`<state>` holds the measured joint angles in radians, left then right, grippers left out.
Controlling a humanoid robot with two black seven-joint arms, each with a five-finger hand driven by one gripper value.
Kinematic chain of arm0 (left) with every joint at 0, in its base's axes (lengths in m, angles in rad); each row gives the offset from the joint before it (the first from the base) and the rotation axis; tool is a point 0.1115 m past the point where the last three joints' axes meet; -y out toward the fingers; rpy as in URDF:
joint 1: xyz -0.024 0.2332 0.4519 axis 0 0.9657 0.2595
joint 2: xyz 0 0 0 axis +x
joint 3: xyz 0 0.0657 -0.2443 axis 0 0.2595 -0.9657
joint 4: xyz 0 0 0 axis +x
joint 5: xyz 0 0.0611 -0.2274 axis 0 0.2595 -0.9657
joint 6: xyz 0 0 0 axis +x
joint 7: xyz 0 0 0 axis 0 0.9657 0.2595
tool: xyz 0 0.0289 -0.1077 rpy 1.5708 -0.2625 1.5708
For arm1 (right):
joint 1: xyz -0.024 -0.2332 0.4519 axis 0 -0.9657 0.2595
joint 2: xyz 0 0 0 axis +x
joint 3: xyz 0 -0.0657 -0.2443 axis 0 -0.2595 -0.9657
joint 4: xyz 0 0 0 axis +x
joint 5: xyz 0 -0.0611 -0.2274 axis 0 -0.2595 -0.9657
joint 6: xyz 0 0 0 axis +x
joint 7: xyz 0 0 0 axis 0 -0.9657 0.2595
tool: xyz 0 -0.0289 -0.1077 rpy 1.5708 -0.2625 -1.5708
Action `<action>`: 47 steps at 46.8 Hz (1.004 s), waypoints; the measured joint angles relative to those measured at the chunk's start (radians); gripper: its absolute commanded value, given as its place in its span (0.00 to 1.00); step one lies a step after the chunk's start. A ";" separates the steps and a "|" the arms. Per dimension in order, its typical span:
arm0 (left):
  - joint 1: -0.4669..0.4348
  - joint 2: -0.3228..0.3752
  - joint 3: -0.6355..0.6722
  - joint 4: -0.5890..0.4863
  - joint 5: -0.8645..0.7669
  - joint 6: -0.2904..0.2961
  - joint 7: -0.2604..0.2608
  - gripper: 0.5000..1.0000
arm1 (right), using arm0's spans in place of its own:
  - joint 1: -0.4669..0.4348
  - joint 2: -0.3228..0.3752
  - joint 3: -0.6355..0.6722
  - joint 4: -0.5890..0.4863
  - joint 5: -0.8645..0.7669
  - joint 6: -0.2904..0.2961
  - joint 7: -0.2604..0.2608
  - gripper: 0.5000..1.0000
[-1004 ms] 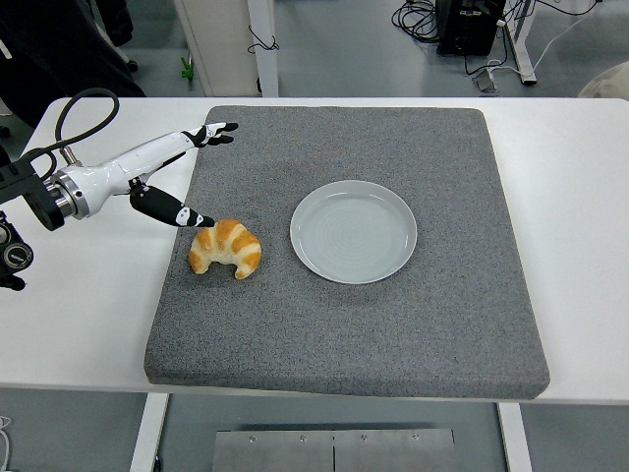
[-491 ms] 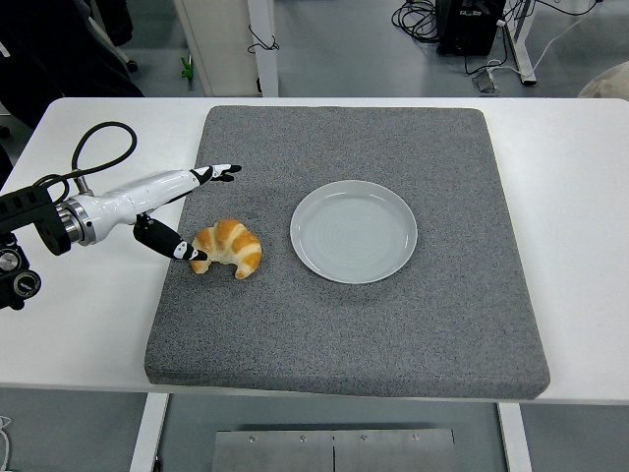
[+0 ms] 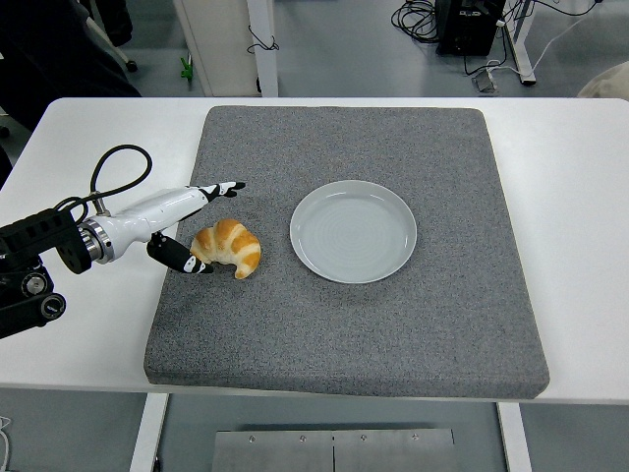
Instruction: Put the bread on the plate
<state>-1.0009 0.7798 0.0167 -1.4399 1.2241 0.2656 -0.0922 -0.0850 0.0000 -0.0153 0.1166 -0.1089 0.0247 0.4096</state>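
We found the bread [image 3: 227, 248], a golden croissant, lying on the left part of the grey mat [image 3: 393, 324], just left of the empty white plate [image 3: 354, 231] and not touching it. The left hand [image 3: 192, 226] bracketed its left end with fingers spread, the thumb at the near side of the croissant and the other fingers reaching past its far side; nothing was gripped yet. We judged that a good grasp meant closing gently across the thick middle of the croissant, since a soft pastry would crush or flake under a hard pinch, then lifting clear of the plate's rim before lowering. The mat looked coarse and grippy, covering most of the white table [image 3: 570, 197]. Beyond lay a grey floor with cables [image 3: 423, 15] and table legs.
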 measured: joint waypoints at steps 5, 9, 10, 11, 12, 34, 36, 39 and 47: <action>0.001 -0.022 0.000 0.015 0.002 0.000 0.000 0.94 | 0.000 0.000 0.000 0.000 0.000 0.000 0.000 1.00; 0.011 -0.027 0.001 0.022 0.002 0.000 0.008 0.94 | 0.000 0.000 0.000 0.000 0.000 0.000 0.000 1.00; 0.013 -0.029 0.001 0.023 0.003 0.000 0.011 0.94 | 0.000 0.000 0.000 0.000 0.000 0.000 0.000 1.00; 0.014 -0.029 0.001 0.025 0.003 0.000 0.014 0.94 | 0.000 0.000 0.000 0.000 0.000 0.000 0.000 1.00; 0.015 -0.030 0.001 0.026 0.005 0.000 0.017 0.94 | 0.001 0.000 0.000 0.000 0.000 0.000 0.000 1.00; 0.020 -0.071 -0.001 0.061 0.008 -0.001 0.024 0.84 | 0.000 0.000 0.000 0.000 0.000 0.000 0.000 1.00; 0.020 -0.071 -0.001 0.064 0.008 0.000 0.025 0.81 | -0.001 0.000 0.000 0.000 0.000 0.000 0.000 1.00; 0.020 -0.071 -0.001 0.065 0.008 0.000 0.025 0.79 | 0.000 0.000 0.000 0.000 0.000 0.000 0.000 1.00; 0.020 -0.090 -0.002 0.081 0.002 -0.001 0.015 0.57 | 0.001 0.000 0.000 0.000 0.000 0.000 0.000 1.00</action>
<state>-0.9805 0.6901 0.0144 -1.3594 1.2260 0.2649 -0.0774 -0.0844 0.0000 -0.0154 0.1166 -0.1089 0.0245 0.4096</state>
